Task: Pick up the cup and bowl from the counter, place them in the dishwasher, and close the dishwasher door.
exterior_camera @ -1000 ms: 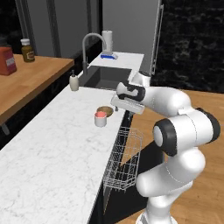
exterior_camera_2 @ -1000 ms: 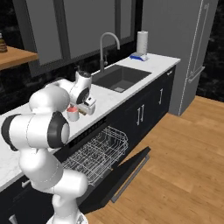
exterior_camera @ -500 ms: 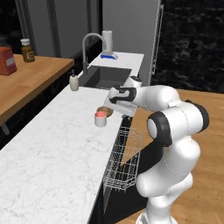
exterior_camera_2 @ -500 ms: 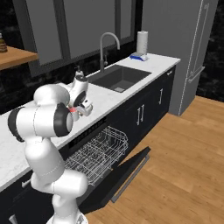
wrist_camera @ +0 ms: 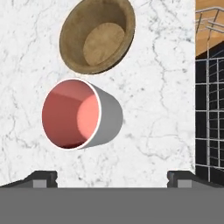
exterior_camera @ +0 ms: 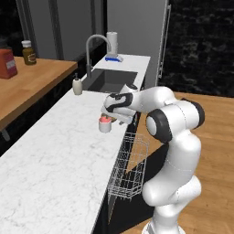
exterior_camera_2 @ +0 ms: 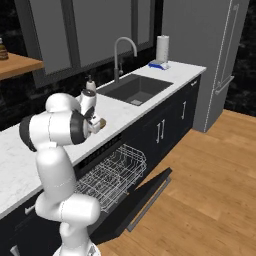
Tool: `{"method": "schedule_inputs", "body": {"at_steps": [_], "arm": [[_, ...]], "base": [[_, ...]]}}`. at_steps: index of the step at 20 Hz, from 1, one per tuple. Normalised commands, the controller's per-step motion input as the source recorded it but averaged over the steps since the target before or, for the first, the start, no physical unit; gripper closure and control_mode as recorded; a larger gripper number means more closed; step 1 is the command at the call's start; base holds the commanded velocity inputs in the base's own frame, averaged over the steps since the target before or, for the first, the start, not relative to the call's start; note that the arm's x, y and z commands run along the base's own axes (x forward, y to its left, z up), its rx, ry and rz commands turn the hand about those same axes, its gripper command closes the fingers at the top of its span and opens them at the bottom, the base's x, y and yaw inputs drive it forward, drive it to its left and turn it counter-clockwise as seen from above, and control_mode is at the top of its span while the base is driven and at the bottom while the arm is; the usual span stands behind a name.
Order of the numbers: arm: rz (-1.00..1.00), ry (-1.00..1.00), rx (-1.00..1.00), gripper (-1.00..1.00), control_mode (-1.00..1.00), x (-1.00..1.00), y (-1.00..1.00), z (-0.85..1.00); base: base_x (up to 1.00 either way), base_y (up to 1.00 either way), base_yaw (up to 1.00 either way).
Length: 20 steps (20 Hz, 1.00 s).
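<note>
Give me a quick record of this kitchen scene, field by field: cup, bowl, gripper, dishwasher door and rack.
cup: upright on the counter, red inside, empty
bowl: brown, empty, close beside the cup
gripper: open, over the cup, holding nothing
dishwasher door: open, folded down
rack: pulled out, empty

Grey-walled cup (wrist_camera: 83, 116), pink-red inside. Above it, brown wood-grained bowl (wrist_camera: 97, 35). Under both, white grey-veined counter (wrist_camera: 157, 109).
</note>
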Motion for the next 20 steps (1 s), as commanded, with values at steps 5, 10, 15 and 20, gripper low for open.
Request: {"method": "schedule_inputs", "body": {"at_steps": [5, 10, 15, 20], "arm": [[-0.07, 0.00, 0.00, -1.00, -1.00, 0.39, 0.13, -0.22], [-0.08, 0.02, 0.00, -1.00, -1.00, 0.34, 0.01, -0.25], [-0.07, 0.03, 0.00, -1.00, -1.00, 0.16, 0.00, -0.28], [-0.06, 0.04, 0.00, -1.00, -1.00, 0.13, 0.00, -0.32]], "base": [[0.00, 0.00, 0.00], [0.00, 0.00, 0.00], [0.00, 0.00, 0.00], [0.00, 0.00, 0.00]]}}
